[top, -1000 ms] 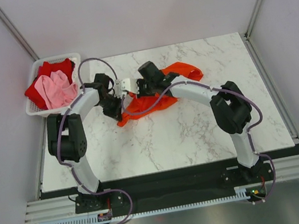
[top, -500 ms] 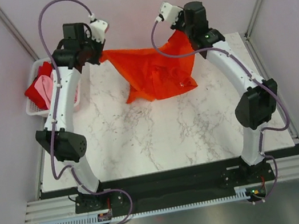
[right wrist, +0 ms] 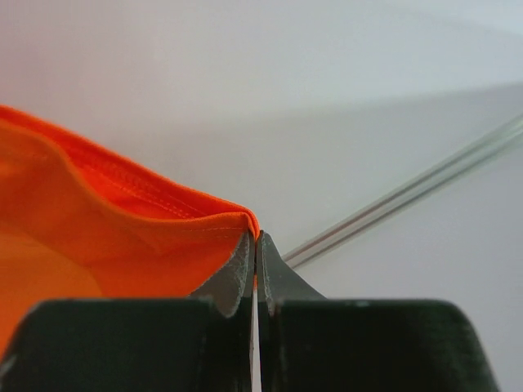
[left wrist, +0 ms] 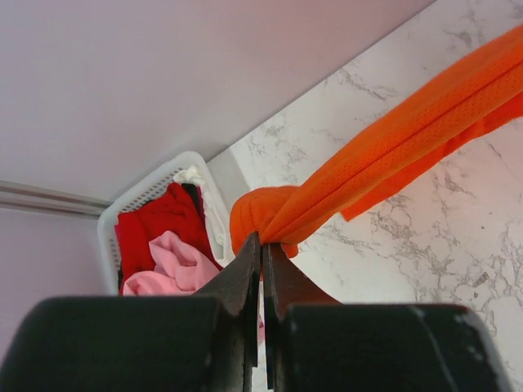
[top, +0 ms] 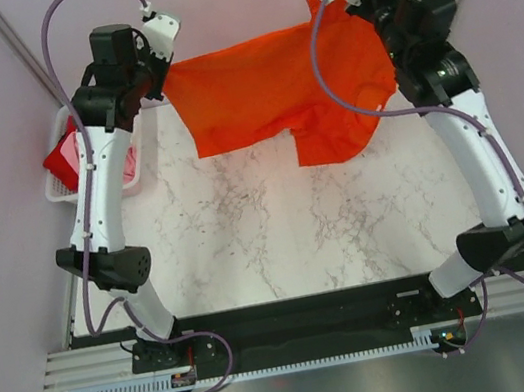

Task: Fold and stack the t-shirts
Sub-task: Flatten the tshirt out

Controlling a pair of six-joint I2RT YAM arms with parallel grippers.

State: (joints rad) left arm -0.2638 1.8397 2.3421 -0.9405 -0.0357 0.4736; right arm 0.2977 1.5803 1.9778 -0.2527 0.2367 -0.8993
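Note:
The bright orange-red t-shirt (top: 273,87) hangs spread in the air over the far part of the table, held by both grippers. My left gripper (top: 162,71) is shut on its left corner (left wrist: 270,216). My right gripper (top: 335,2) is shut on its right hem corner (right wrist: 233,224). The shirt's lower edge hangs down over the marble. The deeper red t-shirt (left wrist: 159,222) and the pale pink t-shirt (left wrist: 176,265) lie bunched in the white basket (left wrist: 151,189) at the far left, partly hidden behind my left arm in the top view.
The marble table (top: 279,234) lies below the hanging shirt. The white slatted basket (top: 60,191) stands at the table's far left edge. Grey enclosure walls and metal posts (top: 22,45) close in the back and sides.
Both arms rose and spread apart, lifting the orange-red shirt off the table and stretching it out wide in the air. One second ago it lay crumpled between the grippers.

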